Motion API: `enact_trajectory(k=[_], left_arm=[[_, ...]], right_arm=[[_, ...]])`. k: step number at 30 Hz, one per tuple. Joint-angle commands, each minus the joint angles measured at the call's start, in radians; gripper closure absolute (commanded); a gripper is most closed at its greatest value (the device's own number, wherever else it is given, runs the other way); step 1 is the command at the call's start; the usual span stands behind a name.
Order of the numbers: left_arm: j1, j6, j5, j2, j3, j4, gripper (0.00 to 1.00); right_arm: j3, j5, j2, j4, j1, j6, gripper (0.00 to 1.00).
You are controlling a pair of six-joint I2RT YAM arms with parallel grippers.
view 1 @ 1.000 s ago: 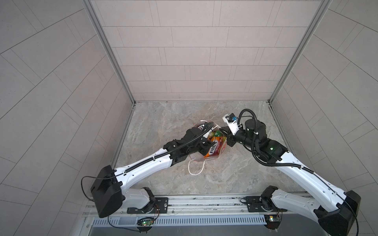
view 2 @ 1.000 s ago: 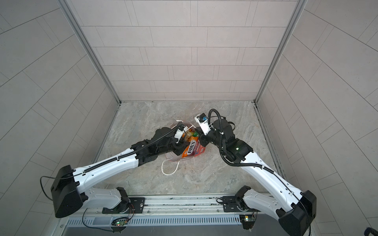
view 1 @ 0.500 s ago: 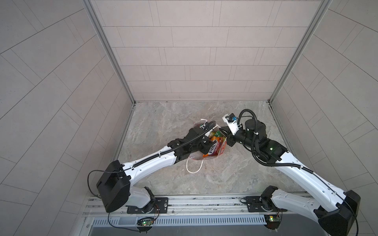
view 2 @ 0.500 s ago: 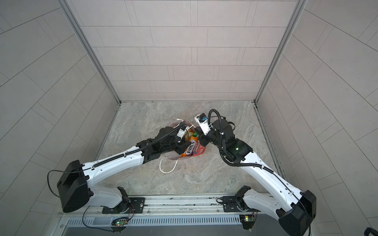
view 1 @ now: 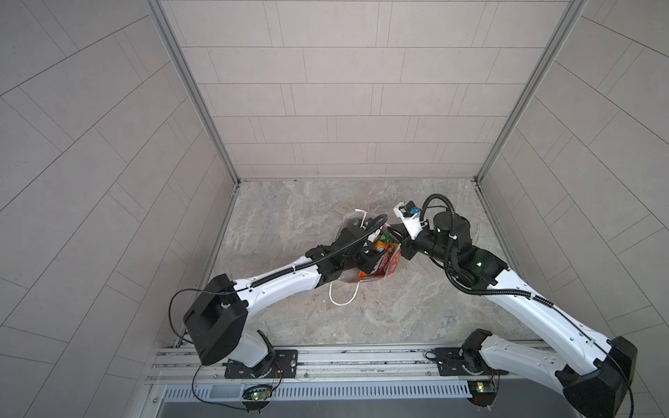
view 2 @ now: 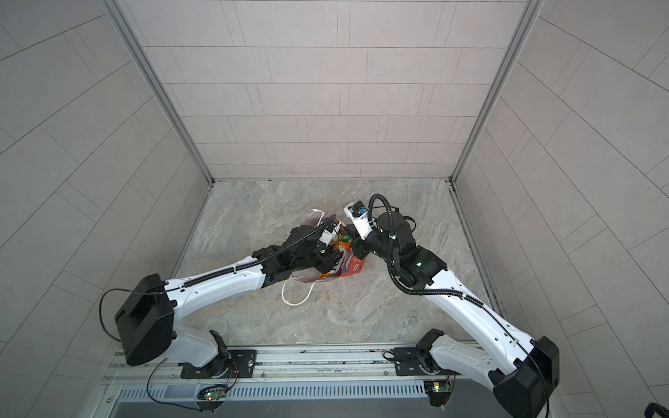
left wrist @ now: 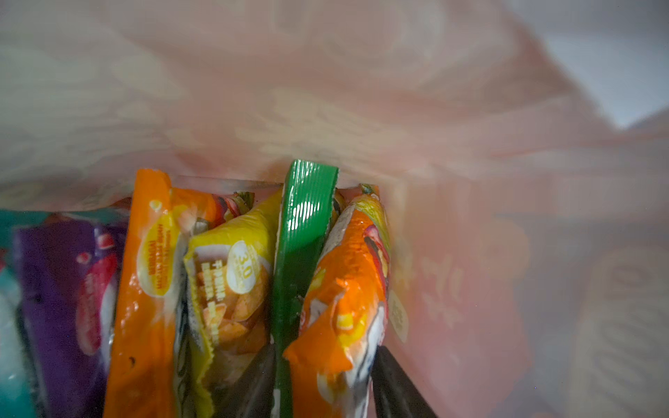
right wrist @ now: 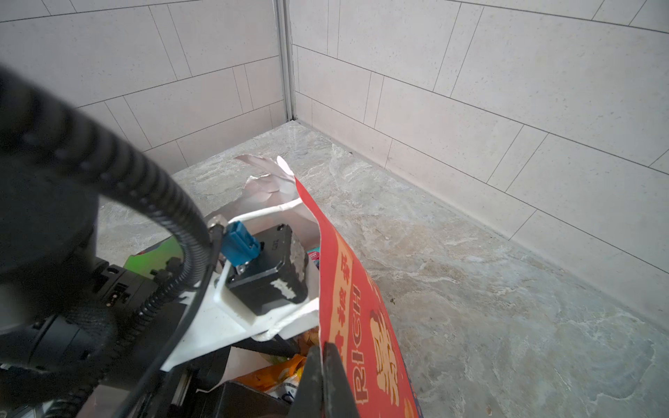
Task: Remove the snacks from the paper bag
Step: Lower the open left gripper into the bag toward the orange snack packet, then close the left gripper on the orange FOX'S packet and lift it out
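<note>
snacks [view 1: 381,247]: all inside the bag. We count six, standing on edge in a row: teal packet [left wrist: 9,325], purple packet [left wrist: 54,307], orange packet [left wrist: 144,289], yellow packet [left wrist: 231,260], green packet [left wrist: 304,224] and end orange packet [left wrist: 347,289], which sits next to the bag wall.
paper bag [right wrist: 365,318]: stands near the middle of the desk with its mouth up and open. Red outside with gold print, pale inside.
cord handle [right wrist: 269,210]: white, arcs just beside the left arm's camera block [right wrist: 268,267] at the bag mouth.
left end effector [left wrist: 324,349]: down inside the bag. Its fingers [left wrist: 253,383] stand apart, straddling the green packet and the end orange packet. We cannot tell whether they press on them.
right end effector [right wrist: 321,347]: fingers pressed together on the bag's red wall at the rim, pinching the paper. This is the bag's right side in both top views.
left arm [view 1: 282,286]: reaches in from the near left, wrist over the bag mouth.
right arm [view 1: 506,289]: comes in from the near right, wrist just beside the bag.
desk [view 1: 289,217]: grey marbled top — it carries the bag.
walls [view 1: 344,108]: pale tiles on three sides.
</note>
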Motion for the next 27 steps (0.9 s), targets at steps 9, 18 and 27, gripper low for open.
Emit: enact_trajectory(k=[9, 18, 27], left_arm=[[0.005, -0.007, 0.003, -0.01, -0.005, 0.028, 0.89], [0.005, -0.001, -0.002, -0.088, 0.0, -0.001, 1.0], [0.005, 0.053, -0.016, -0.211, 0.054, -0.117, 1.0]], right_arm=[[0.001, -0.017, -0.026, 0.084, 0.008, 0.001, 1.0], [-0.002, 0.002, -0.021, 0.085, 0.007, 0.0, 1.0], [-0.007, 0.028, -0.022, 0.086, 0.008, -0.001, 1.0]])
